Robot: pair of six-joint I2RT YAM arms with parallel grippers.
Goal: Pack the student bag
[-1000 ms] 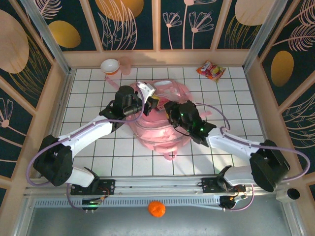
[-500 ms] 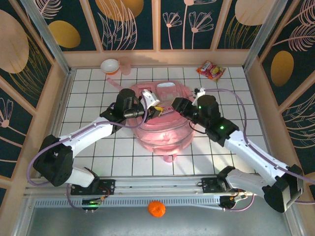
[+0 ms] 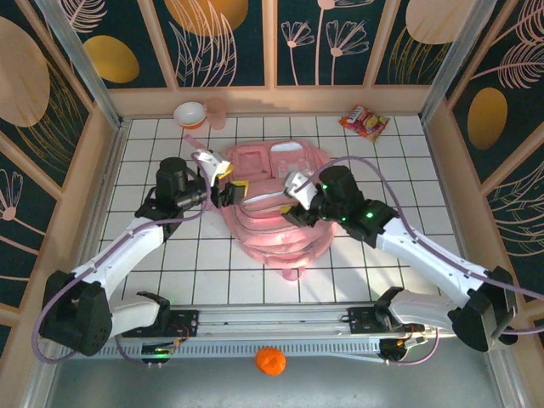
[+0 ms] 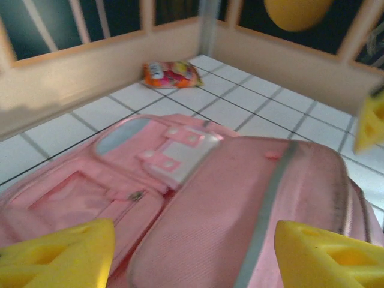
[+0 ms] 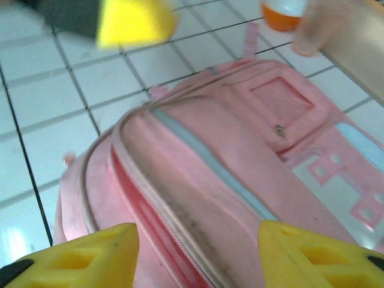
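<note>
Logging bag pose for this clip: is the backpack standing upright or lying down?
Lying down: the backpack rests flat on the tiled table, front pockets facing up.

Red-yellow snack packet (image 3: 364, 121) lies flat on white grid-tiled table (image 3: 408, 170), well beyond right gripper (image 3: 294, 197) and off to its right, near wooden back wall (image 3: 280, 99). Left wrist view: same packet straight ahead of left gripper (image 3: 223, 176), close to wall. White-and-orange bowl (image 3: 189, 113) sits beyond left gripper, slightly to its left, at back wall. Pale pink cup (image 3: 217, 112) just beside bowl, on the side nearer the grippers' midline; blurred, details unclear. Orange round object (image 3: 270, 360) sits off the table, behind both grippers, on grey ledge (image 3: 102, 382).
</note>
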